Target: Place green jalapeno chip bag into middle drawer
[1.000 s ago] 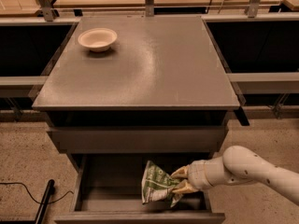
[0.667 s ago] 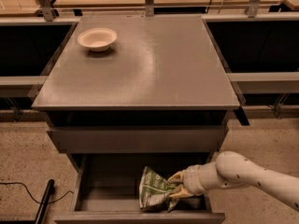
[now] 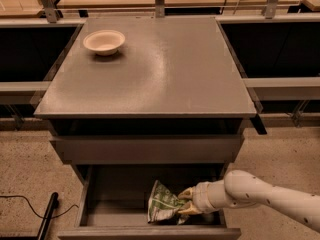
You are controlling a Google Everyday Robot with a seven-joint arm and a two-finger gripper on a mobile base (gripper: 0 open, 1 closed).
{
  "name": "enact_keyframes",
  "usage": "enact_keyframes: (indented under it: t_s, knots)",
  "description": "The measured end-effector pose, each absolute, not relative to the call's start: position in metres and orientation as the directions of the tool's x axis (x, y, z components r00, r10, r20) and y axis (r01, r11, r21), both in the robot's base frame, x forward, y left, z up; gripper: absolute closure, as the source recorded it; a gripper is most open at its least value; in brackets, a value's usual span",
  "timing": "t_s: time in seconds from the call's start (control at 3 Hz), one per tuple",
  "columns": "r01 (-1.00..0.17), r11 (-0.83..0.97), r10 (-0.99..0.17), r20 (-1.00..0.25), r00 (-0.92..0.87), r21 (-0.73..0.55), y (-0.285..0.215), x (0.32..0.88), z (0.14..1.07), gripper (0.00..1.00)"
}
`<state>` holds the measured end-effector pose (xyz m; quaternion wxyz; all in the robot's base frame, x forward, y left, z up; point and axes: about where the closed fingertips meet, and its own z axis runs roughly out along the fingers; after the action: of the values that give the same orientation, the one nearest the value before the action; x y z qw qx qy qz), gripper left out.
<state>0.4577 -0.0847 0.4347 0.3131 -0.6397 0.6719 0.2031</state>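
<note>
The green jalapeno chip bag [image 3: 162,204], crinkled green and white foil, sits inside the open drawer [image 3: 100,219] below the cabinet top, toward its right half. My gripper [image 3: 184,201] reaches in from the right on a white arm [image 3: 260,194]. Its yellowish fingers [image 3: 186,193] are closed on the bag's right edge. The bag's lower part rests at or near the drawer floor; I cannot tell if it touches.
A white bowl [image 3: 104,41] stands on the grey cabinet top [image 3: 165,69] at the back left. A shut drawer front [image 3: 150,149] lies above the open one. A black cable and leg [image 3: 47,216] lie on the floor at left.
The gripper and the bag have moved a little left and lower, deeper into the open drawer. The grip on the bag is unchanged.
</note>
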Motion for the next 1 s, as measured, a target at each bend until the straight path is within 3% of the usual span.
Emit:
enact_keyframes:
  t_s: [0.33, 1.0]
  knots:
    - [-0.987, 0.103, -0.732, -0.681, 0.011, -0.127, -0.0836, 0.4582, 0.4327, 0.85]
    - [-0.987, 0.098, -0.731, -0.683, 0.012, -0.123, -0.0808, 0.4568, 0.4313, 0.39]
